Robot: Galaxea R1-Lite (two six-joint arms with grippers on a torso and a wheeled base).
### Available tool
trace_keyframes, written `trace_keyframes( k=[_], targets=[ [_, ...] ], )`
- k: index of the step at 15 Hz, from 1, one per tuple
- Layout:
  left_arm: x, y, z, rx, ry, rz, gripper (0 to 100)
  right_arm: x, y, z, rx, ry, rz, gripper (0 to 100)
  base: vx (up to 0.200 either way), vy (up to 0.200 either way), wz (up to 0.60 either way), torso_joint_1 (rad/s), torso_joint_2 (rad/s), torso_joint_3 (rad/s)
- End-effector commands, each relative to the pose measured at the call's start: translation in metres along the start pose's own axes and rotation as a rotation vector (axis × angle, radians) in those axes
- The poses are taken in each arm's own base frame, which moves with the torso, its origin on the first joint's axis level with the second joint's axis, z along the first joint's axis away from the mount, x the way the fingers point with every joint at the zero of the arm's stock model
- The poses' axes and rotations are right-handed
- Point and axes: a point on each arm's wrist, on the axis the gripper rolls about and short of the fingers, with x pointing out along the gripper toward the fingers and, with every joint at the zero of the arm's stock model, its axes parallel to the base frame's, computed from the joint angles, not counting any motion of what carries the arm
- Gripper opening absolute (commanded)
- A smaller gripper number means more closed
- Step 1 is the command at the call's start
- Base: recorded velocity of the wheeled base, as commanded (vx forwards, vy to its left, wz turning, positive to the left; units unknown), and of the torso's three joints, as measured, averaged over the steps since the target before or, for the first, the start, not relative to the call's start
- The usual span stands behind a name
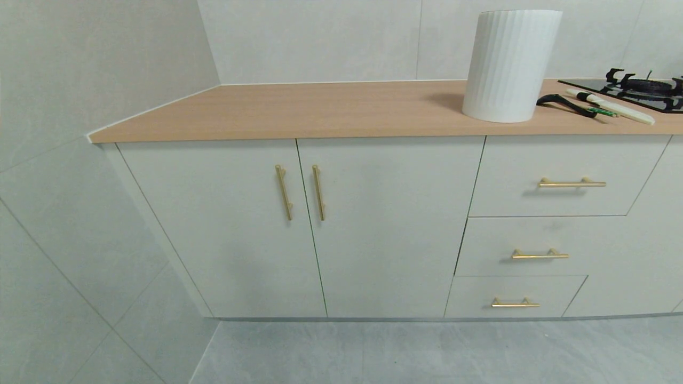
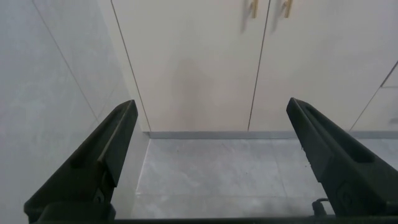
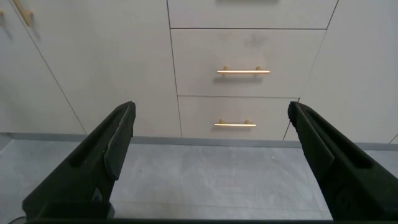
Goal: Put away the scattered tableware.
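A tall white ribbed container (image 1: 509, 64) stands on the wooden counter (image 1: 320, 109). To its right lie a black-handled utensil (image 1: 565, 102), a green-patterned one (image 1: 600, 110) and a white one (image 1: 619, 108), close together by the stove. My left gripper (image 2: 211, 112) hangs low, open and holding nothing, in front of the cabinet doors near the floor. My right gripper (image 3: 211, 115) is likewise low, open and holding nothing, facing the lower drawers.
A black stove (image 1: 643, 90) sits at the counter's far right. Below are two doors (image 1: 299, 224) with brass handles and three shut drawers (image 1: 560, 181). A tiled wall (image 1: 80, 160) closes the left side. Grey floor (image 1: 427, 352) lies in front.
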Motion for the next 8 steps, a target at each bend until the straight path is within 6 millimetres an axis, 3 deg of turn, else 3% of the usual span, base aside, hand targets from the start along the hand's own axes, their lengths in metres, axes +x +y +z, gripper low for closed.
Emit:
trace_keyframes(
  k=[1,8],
  targets=[
    [0.0001,0.0,0.0,-0.003,0.001,0.0,100,0.0001,0.0,0.0,0.0,0.002,0.001,100,0.0,0.0,0.0,0.0,0.0,0.0],
    [0.0001,0.0,0.0,-0.009,0.001,-0.001,100,0.0001,0.0,0.0,0.004,0.002,0.003,100,0.0,0.0,0.0,0.0,0.0,0.0]
  ],
)
